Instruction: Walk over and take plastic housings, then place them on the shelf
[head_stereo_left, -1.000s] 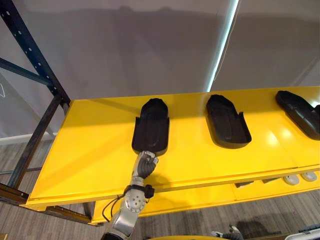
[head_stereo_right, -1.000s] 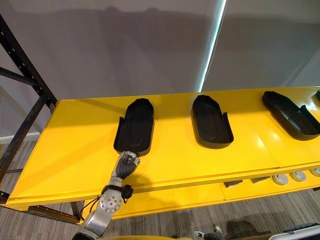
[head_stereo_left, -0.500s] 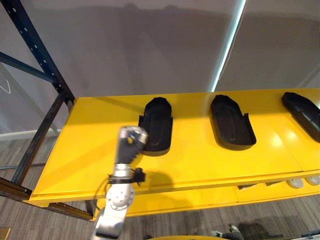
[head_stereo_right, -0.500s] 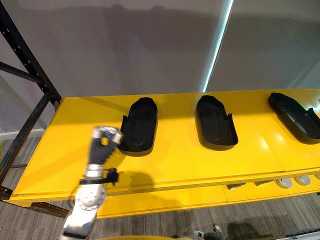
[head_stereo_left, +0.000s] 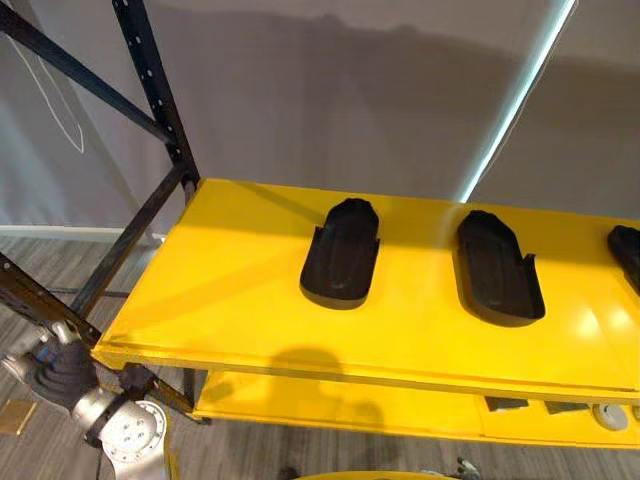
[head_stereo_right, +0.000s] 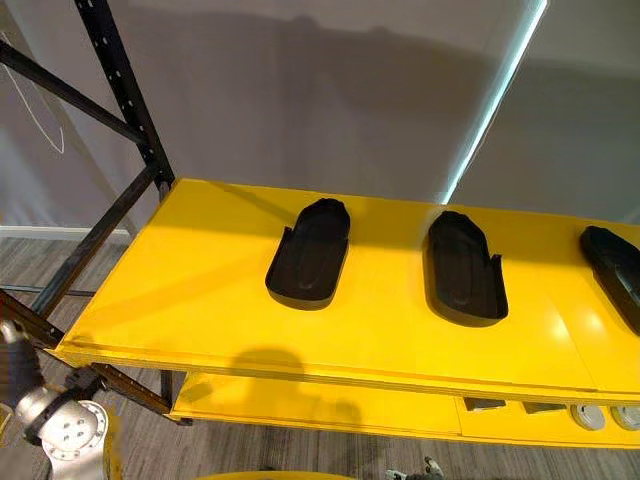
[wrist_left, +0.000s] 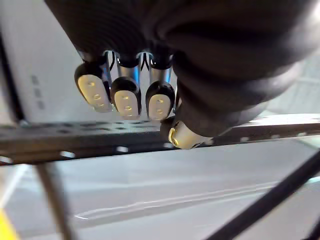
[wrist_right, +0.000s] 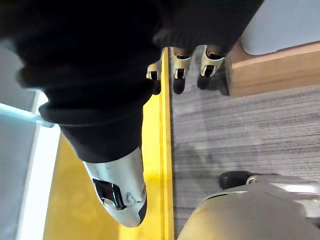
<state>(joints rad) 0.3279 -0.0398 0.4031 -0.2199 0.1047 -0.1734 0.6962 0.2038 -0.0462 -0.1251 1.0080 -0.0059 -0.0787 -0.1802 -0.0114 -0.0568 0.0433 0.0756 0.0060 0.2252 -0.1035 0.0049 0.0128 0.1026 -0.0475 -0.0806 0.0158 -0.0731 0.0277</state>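
Three black plastic housings lie hollow side up on the yellow shelf: one left of the middle, one to its right, and a third cut off at the right edge. My left hand is raised beside the shelf's front left corner, well apart from the housings. In the left wrist view its fingers are curled toward the thumb and hold nothing. My right hand hangs beside a yellow edge above the floor, its fingers relaxed and holding nothing.
A dark steel upright with diagonal braces stands at the shelf's left end. A lower yellow shelf carries small white and dark parts at the right. A grey wall is behind. A brown wooden block sits on the grey floor.
My left hand has pulled back from the near end of the left housing, then risen to the left. The housing stays on the shelf. The camera has shifted.
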